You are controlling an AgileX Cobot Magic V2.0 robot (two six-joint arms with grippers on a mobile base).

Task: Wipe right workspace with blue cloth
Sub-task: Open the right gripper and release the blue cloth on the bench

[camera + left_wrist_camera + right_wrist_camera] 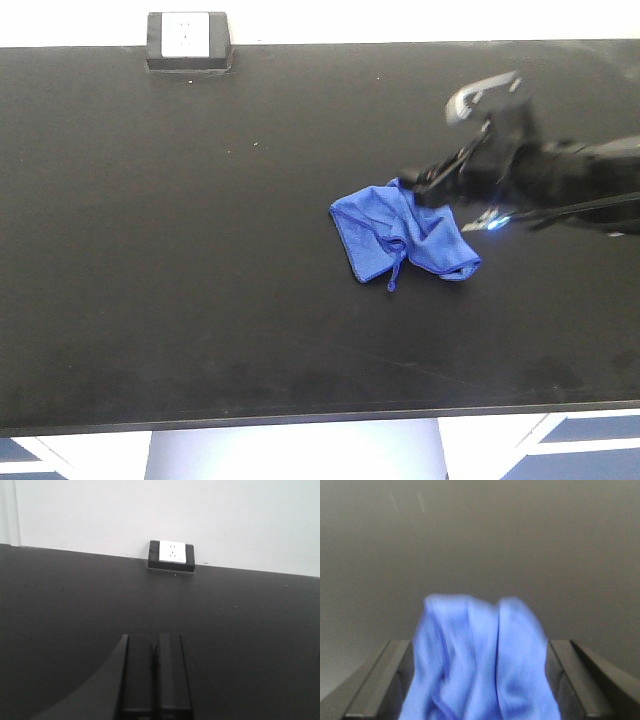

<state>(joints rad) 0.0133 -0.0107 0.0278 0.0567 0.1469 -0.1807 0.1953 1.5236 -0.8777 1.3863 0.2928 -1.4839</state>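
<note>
- The blue cloth (405,235) lies crumpled on the black surface (200,250), right of centre in the front view, with a thin strand hanging off its near edge.
- The right claw (432,185) reaches in from the right side and is above the table, overlapping the cloth's far right corner in the front view; the rest of the cloth spreads out to the claw's left and toward the near edge of the surface.
- In the right wrist view the cloth (480,665) shows between the two fingers (375,685), which stand apart on either side of the fabric in view. The folds fill the gap in this view, but the right claw is open above the cloth, not pinching it.
- A small light glows on the arm's underside, just behind the right claw and beside the cloth's right edge.
- The left claw (152,675) shows only in its own wrist view: its two dark fingers are pressed nearly together with a thin slit between them, holding nothing, above bare surface (250,630).
- Straight ahead of the left claw, a white socket in a black housing (171,556) sits at the far edge of the surface against the pale wall (200,515).
</note>
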